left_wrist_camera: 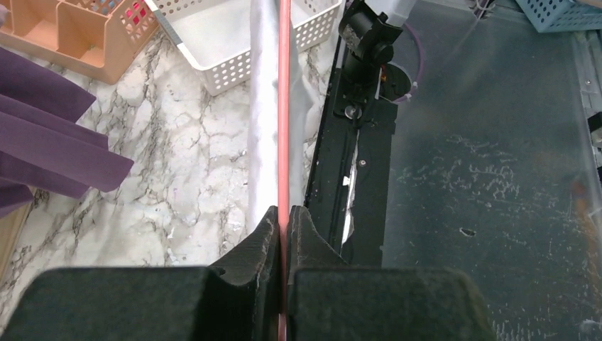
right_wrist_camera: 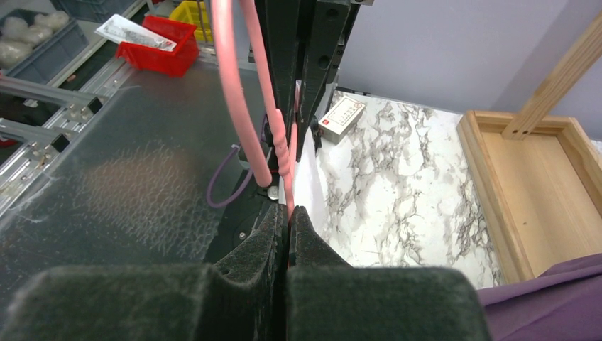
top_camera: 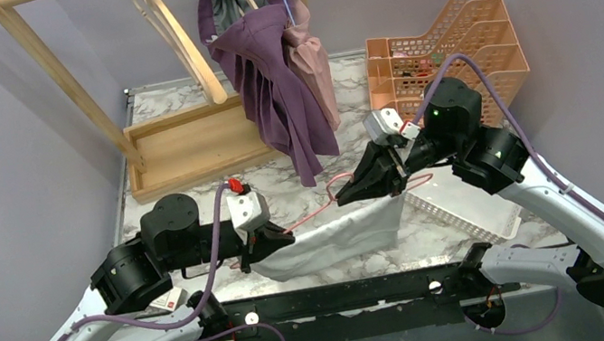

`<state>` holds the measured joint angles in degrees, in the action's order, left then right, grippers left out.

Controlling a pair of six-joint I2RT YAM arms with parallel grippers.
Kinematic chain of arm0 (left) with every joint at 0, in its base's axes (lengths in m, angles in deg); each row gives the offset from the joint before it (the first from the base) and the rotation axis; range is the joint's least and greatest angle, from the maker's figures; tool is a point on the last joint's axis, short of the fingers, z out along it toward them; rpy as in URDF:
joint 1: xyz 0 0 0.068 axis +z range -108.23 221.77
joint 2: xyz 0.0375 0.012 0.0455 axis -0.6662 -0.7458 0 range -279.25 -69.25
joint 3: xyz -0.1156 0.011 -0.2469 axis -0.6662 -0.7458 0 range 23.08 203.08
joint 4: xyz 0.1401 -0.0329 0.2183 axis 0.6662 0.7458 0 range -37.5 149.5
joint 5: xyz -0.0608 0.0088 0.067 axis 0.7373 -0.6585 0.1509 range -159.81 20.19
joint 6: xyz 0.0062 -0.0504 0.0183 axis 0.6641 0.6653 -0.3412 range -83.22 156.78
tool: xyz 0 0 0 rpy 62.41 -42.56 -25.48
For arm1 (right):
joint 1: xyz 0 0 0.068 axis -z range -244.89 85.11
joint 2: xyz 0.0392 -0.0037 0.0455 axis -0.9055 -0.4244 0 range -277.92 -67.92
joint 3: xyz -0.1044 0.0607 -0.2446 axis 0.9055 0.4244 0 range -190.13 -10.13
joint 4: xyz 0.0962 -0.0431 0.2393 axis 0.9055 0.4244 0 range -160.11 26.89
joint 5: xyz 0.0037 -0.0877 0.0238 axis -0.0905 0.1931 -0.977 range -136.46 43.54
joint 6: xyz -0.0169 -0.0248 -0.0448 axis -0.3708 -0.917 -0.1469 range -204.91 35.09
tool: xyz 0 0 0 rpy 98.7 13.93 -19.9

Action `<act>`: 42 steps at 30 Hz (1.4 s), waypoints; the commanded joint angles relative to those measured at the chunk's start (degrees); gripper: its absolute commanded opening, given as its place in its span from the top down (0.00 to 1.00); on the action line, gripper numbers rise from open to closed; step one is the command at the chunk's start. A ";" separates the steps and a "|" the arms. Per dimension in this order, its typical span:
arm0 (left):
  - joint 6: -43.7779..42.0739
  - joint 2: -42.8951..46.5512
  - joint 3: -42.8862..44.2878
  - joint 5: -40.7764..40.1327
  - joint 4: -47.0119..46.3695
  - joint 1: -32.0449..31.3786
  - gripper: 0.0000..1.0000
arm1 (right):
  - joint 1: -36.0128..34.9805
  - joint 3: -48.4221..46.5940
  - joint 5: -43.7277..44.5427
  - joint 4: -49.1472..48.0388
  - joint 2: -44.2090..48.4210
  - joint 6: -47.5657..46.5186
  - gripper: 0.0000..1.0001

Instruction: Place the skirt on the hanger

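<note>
A thin pink wire hanger [top_camera: 313, 208] is held above the marble table between my two grippers, and a white skirt [top_camera: 341, 236] hangs from its bar. My left gripper [top_camera: 283, 237] is shut on the hanger's left end; the left wrist view shows the pink wire [left_wrist_camera: 283, 106] pinched between its fingers, with the white skirt [left_wrist_camera: 263, 128] along it. My right gripper [top_camera: 348, 197] is shut on the hanger near its hook; the right wrist view shows the pink hanger [right_wrist_camera: 273, 121] and a strip of white skirt [right_wrist_camera: 307, 177] running from its jaws.
A wooden clothes rack [top_camera: 174, 136] stands at the back left with purple and pink garments [top_camera: 278, 73] hanging from it. An orange rack of trays [top_camera: 444, 47] stands at the back right, a white perforated basket [top_camera: 460, 209] in front of it. A small box [top_camera: 171, 301] lies near the left arm.
</note>
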<state>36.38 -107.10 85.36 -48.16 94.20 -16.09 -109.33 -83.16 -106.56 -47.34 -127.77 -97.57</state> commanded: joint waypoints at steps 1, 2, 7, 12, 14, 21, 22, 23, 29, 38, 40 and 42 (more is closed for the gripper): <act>1.36 1.42 -0.13 -6.28 -1.47 0.03 1.00 | -0.20 -1.64 1.94 -3.02 1.56 0.88 0.97; 2.01 1.53 -0.04 -10.11 -1.31 0.03 1.00 | -0.20 -1.15 4.26 -3.66 1.71 1.79 0.84; 5.97 4.39 -1.98 -31.43 -1.07 0.03 1.00 | -0.20 2.02 13.91 -6.94 3.01 3.79 0.35; 8.90 8.23 -2.97 -35.13 0.06 0.03 1.00 | -0.20 4.30 20.52 -9.21 3.61 4.30 0.33; 9.41 9.58 -3.08 -33.77 0.95 0.03 1.00 | -0.20 5.45 23.83 -10.72 3.82 4.27 0.33; 11.46 12.34 -0.72 -27.89 7.50 0.08 1.00 | -0.20 7.75 43.71 -19.44 2.71 10.84 0.33; 11.85 12.73 -0.16 -28.23 8.31 0.04 1.00 | -0.20 7.69 46.24 -20.47 2.33 12.26 0.34; 12.17 13.17 0.54 -28.72 9.27 0.03 1.00 | -0.20 7.54 48.31 -21.35 1.73 13.46 0.35; 15.17 15.08 4.24 -31.35 15.23 0.03 1.00 | -0.20 2.99 57.49 -20.45 -4.59 21.68 0.38; 18.62 14.26 10.67 -39.71 26.17 0.04 1.00 | -0.20 -1.18 67.81 -16.06 -13.50 31.75 0.39; 19.09 14.46 11.92 -42.42 27.23 0.03 1.00 | -0.16 -1.13 68.12 -16.16 -14.07 32.85 0.40; 19.83 14.19 13.28 -45.53 28.45 0.03 1.00 | -0.19 -0.84 68.15 -16.30 -14.36 33.48 0.41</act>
<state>54.02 -92.98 95.02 -85.45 120.69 -16.20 -109.35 -82.29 -42.39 -63.49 -141.87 -68.02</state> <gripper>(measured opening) 0.028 0.603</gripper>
